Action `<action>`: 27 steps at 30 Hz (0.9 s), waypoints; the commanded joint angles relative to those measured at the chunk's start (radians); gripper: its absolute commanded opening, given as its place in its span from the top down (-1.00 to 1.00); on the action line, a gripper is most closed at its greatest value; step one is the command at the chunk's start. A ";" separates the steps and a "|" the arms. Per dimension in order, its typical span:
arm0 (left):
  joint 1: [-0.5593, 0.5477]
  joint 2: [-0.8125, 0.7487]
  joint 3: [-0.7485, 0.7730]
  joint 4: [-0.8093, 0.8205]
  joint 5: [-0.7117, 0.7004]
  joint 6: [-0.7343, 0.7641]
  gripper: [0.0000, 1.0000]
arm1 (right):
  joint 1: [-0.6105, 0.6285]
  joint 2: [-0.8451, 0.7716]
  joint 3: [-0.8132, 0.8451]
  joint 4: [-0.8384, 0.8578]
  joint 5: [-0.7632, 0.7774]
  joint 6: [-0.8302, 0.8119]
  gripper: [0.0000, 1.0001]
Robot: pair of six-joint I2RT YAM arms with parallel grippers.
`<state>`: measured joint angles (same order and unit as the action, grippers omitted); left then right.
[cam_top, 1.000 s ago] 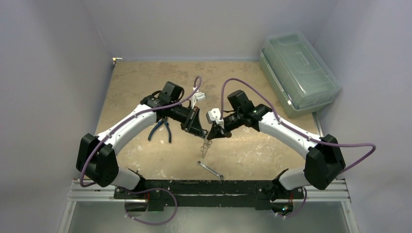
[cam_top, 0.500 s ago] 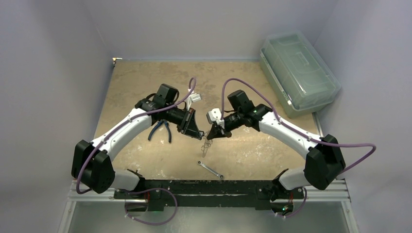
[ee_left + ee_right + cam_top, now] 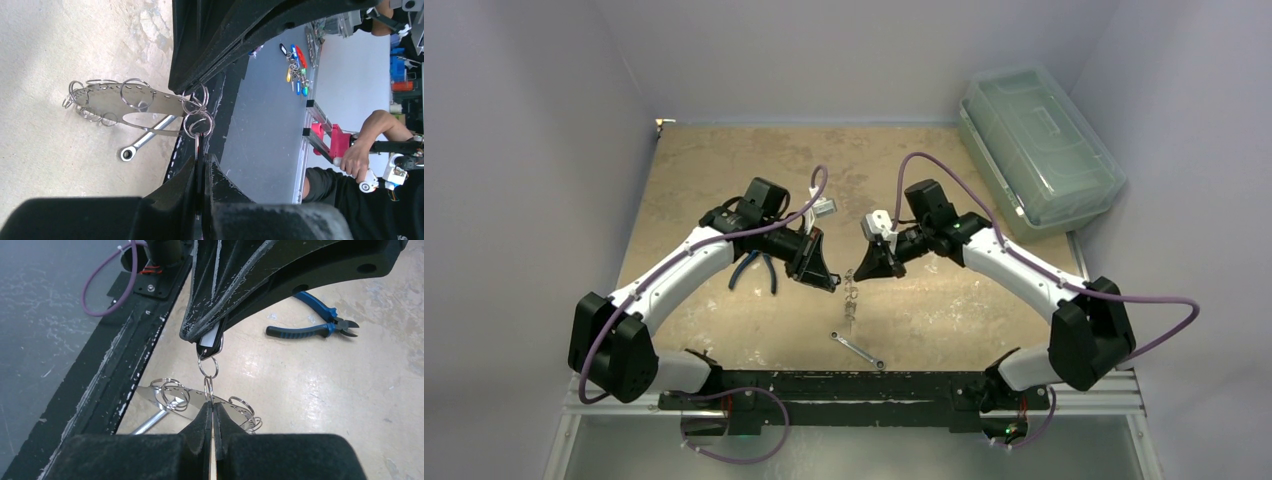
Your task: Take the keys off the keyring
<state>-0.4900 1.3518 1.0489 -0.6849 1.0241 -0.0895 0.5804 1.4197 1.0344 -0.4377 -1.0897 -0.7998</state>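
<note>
Both elbows out, wrists inward | left fingers point(image 3: 227, 192), right fingers point(image 3: 196, 426) — clamped on keyring point(image 3: 210, 343)

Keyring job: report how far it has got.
Done: the keys hang lifted off the table. In hand: the left gripper is shut on the keyring, the right gripper on a split ring linked to it. Left: the whole bunch looks attached; nothing lies separated on the table.

On the tan table point(image 3: 714, 170), blue-handled pliers point(image 3: 754, 268) are laid at nine o'clock, a slim wrench point(image 3: 857, 348) at six, a clear lidded bin point(image 3: 1036, 150) at two.
</note>
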 commanded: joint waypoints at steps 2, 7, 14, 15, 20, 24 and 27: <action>0.010 -0.011 0.042 -0.062 0.039 0.074 1.00 | -0.031 -0.015 -0.050 0.101 -0.068 0.056 1.00; 0.009 0.001 0.115 -0.027 0.068 0.019 1.00 | -0.031 0.000 -0.092 0.160 -0.082 0.057 1.00; 0.007 -0.016 0.098 0.017 0.091 -0.026 1.00 | -0.032 0.018 -0.101 0.225 -0.084 0.085 0.85; 0.007 -0.020 0.096 0.019 0.091 -0.029 1.00 | -0.032 0.018 -0.098 0.225 -0.082 0.084 0.77; 0.007 -0.026 0.096 0.023 0.090 -0.036 1.00 | -0.032 0.012 -0.055 0.137 -0.069 0.018 0.39; 0.007 -0.026 0.096 0.024 0.090 -0.035 1.00 | -0.032 0.000 -0.008 0.049 -0.059 -0.016 0.17; 0.007 -0.028 0.096 0.025 0.090 -0.036 1.00 | -0.030 -0.008 0.020 0.002 -0.073 -0.007 0.04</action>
<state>-0.4900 1.3624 1.1110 -0.6960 1.0702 -0.1131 0.5503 1.4357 0.9863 -0.3561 -1.1484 -0.7822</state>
